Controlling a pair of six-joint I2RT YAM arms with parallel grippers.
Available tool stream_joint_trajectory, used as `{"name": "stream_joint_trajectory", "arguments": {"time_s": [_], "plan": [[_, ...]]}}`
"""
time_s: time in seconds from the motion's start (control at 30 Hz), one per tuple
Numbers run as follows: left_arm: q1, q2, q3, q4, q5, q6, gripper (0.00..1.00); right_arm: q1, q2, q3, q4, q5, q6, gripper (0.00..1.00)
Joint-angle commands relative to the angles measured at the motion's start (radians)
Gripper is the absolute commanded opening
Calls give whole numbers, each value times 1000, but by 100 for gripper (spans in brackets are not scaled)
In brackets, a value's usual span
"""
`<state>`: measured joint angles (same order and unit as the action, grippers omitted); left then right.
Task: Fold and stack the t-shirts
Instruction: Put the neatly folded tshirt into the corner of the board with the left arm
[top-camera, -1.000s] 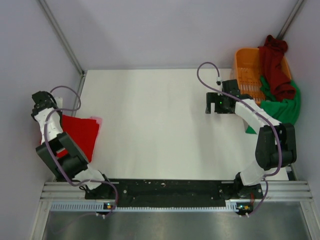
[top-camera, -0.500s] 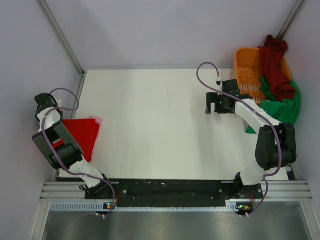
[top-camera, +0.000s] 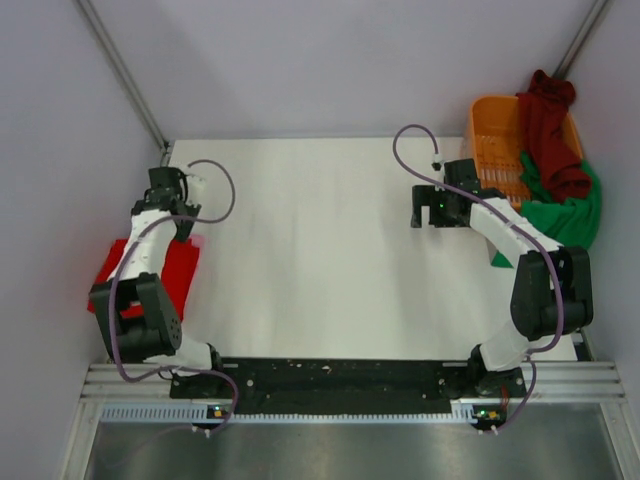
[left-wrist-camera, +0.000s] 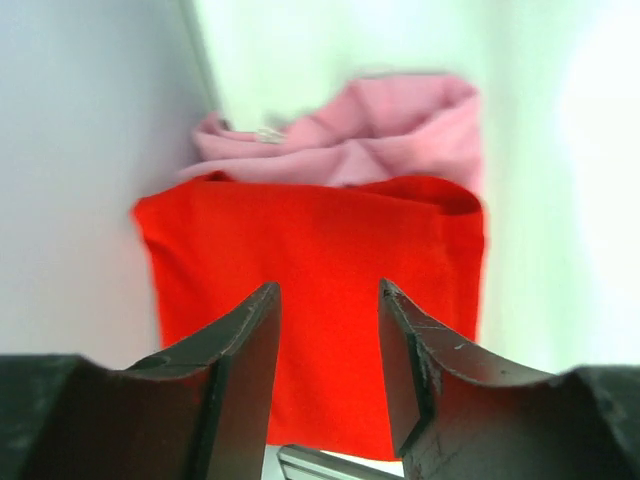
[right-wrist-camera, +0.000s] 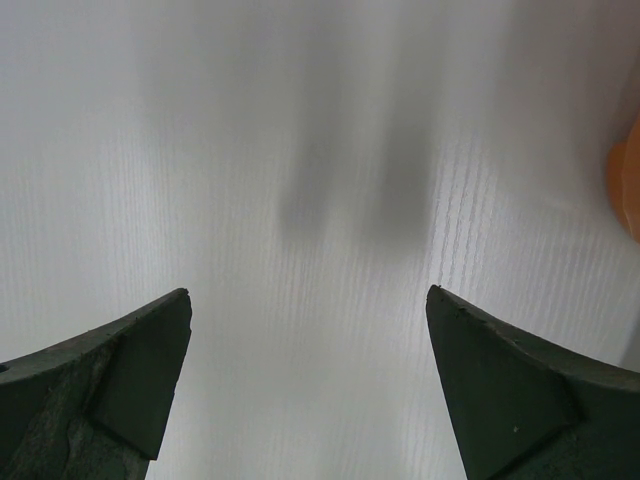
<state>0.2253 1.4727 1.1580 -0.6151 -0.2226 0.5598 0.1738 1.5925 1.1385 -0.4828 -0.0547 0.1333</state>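
**A:** Where do we stand on the shirts?

**B:** About halfway, I reckon. The red t-shirt (left-wrist-camera: 310, 240) lies folded into a flat rectangle at the left edge of the desk (top-camera: 320, 260), close to the wall (left-wrist-camera: 80, 150). It sits on top of the pink t-shirt (left-wrist-camera: 380, 130), which pokes out along one edge and looks a bit rumpled there. So I count two in the stack.

**A:** And the rest?

**B:** The maroon t-shirt (top-camera: 548, 130) and the green t-shirt (top-camera: 575, 215) are not yet folded. Both hang in a heap over the orange basket (top-camera: 490, 140) at the far right corner, the maroon one on top and the green one spilling down the near side. Each of them needs spreading out, folding and carrying across to the pile.

**A:** What's the left claw doing?

**B:** The left claw (left-wrist-camera: 327, 292) is released, with its fingers parted to a moderate gap. On my wrist feed I see the red cloth through that gap, but nothing is pinched, and I judge it to be hovering clear of the shirt.

**A:** And the other side?

**B:** The right claw (right-wrist-camera: 310, 292) is spread wide and empty. It hangs over bare desk just beside the basket, and I see no cloth between its fingers.
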Motion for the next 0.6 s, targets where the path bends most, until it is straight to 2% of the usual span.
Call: {"name": "stream_joint_trajectory", "arguments": {"time_s": [0.0, 0.1, 0.3, 0.43, 0.57], "plan": [[-73, 70, -43, -68, -23, -93, 51, -8, -28, 3, 13, -20, -6, 99], [-119, 107, -43, -38, -76, -103, 61, -8, -26, 0, 15, -20, -6, 99], [-191, 199, -18, -22, -106, -133, 60, -7, -25, -11, 23, -20, -11, 99], [-201, 239, -23, -8, -129, -155, 55, -8, -17, -8, 21, -27, -14, 99], [-199, 252, -24, 14, -155, -161, 40, -7, -12, -5, 24, -34, -17, 99]]}}
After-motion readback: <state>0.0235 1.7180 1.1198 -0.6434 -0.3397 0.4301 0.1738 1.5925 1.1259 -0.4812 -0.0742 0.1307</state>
